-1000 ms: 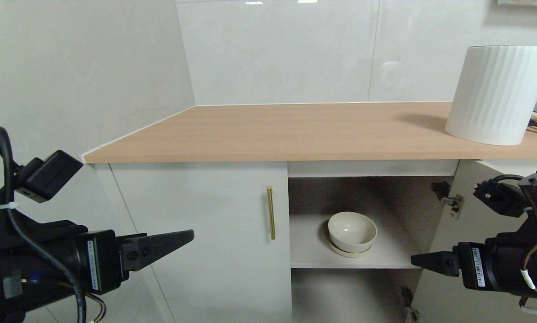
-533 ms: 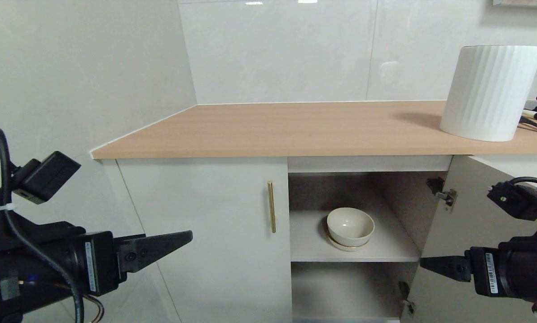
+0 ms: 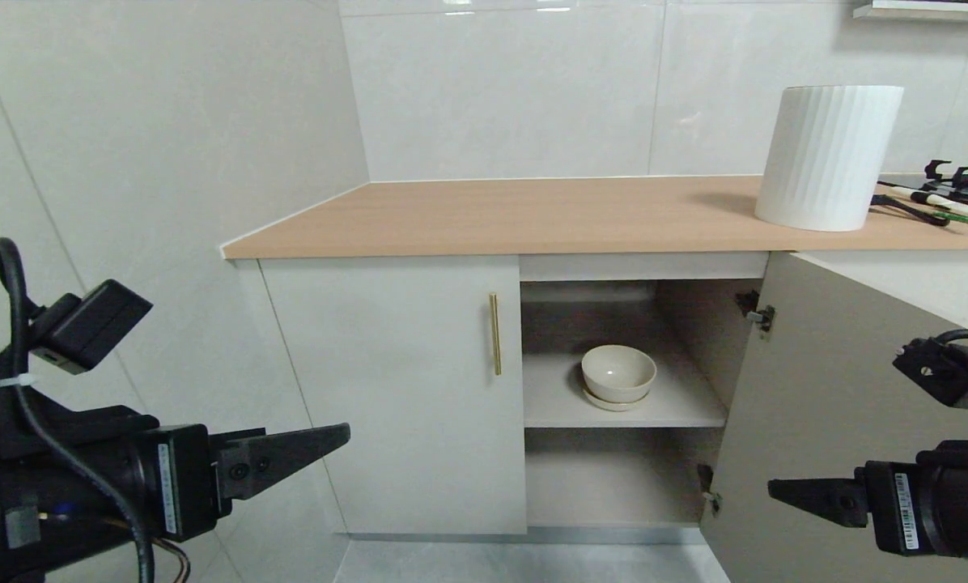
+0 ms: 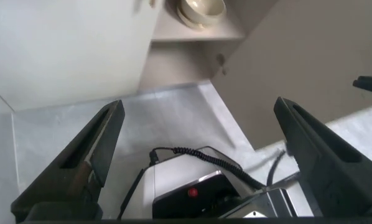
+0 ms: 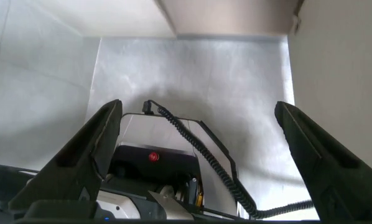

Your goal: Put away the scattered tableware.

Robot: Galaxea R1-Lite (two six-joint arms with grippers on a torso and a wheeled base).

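With the bowl [image 3: 618, 372] on its plate [image 3: 611, 400] on the cupboard shelf [image 3: 686, 406] at 1 o'clock, and my left tool [image 3: 334, 437] and right tool [image 3: 777, 489] both spread apart and empty, I reckon swinging the open door [image 3: 824, 389] at 3 o'clock shut comes next.

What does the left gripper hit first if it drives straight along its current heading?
Likely the closed cabinet door: the left gripper, open, points toward it with nothing visible between. Depth is unclear, so treat this as a guess.

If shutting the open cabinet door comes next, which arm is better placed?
Probably the right. The right claw is open and empty, just in front of the open door, which swings out on that side. The left claw is across by the closed door.
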